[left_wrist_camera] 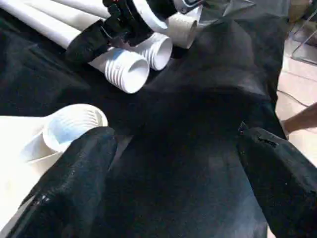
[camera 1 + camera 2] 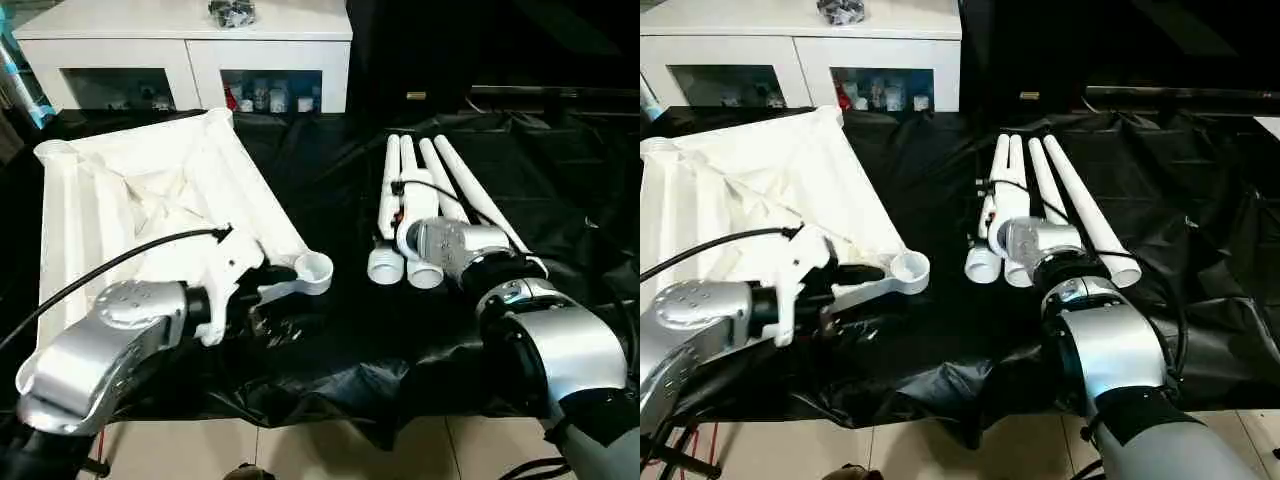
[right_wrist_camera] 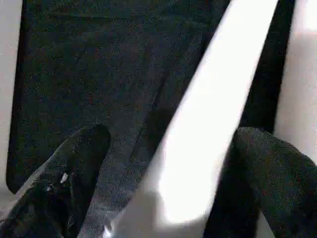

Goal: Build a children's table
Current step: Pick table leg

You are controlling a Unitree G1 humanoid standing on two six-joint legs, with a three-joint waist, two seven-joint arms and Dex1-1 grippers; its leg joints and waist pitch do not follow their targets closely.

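Top: the white plastic top (image 2: pixel 150 190) lies underside up on the left of the black-draped table (image 2: pixel 1200 250); square, with raised ribs crossing its middle and a round threaded socket (image 2: pixel 313 270) at the near corner.
Legs: four long white tubes (image 2: pixel 1040 200), smooth and tapering, lie side by side right of the top, their ribbed threaded ends toward the robot.
Cloth: glossy black sheet, creased and wrinkled.
Left gripper (image 1: pixel 173 168): fingers wide apart, holding nothing, low over the cloth just beside the socket.
Right gripper (image 3: pixel 163 163): fingers spread, straddling one leg, not clamped on it.
Cabinet (image 2: pixel 190 50): white, glass-fronted, behind the table.
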